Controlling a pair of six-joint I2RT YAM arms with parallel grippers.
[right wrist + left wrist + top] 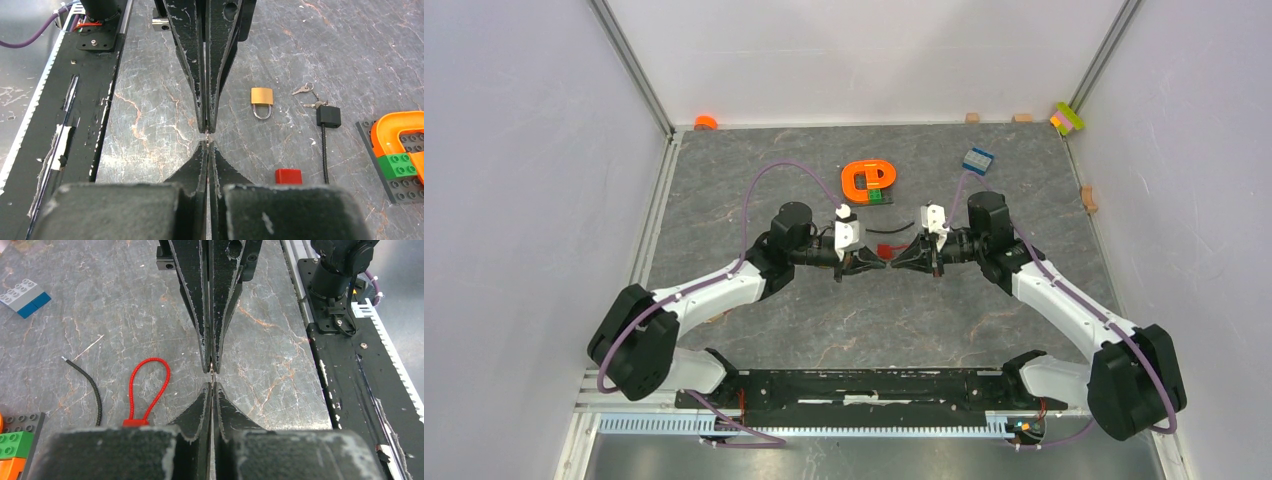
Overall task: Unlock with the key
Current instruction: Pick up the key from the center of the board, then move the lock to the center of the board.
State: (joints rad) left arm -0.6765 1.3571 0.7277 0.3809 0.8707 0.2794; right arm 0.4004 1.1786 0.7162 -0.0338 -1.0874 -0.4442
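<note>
A small brass padlock (pixel 262 100) lies flat on the grey stone table. Just right of it are two silver keys (pixel 303 90), tied to a black fob (pixel 328 116) with a black cord (pixel 90 385). My left gripper (pixel 880 263) and right gripper (pixel 898 262) meet tip to tip above the table's middle, and both are shut. A tiny bright glint shows where the tips meet; I cannot tell what it is. In the left wrist view my left gripper (pixel 213 386) faces the right gripper (pixel 212 367). The right wrist view mirrors this, right gripper (pixel 208 145) facing left gripper (pixel 206 129).
A red cord loop (pixel 150 385) with a red tag (pixel 288 176) lies under the grippers. An orange piece on a brick plate (pixel 868 180) sits behind them. A blue-grey brick (pixel 977 159) is at the back right. The black base rail (pixel 864 385) runs along the near edge.
</note>
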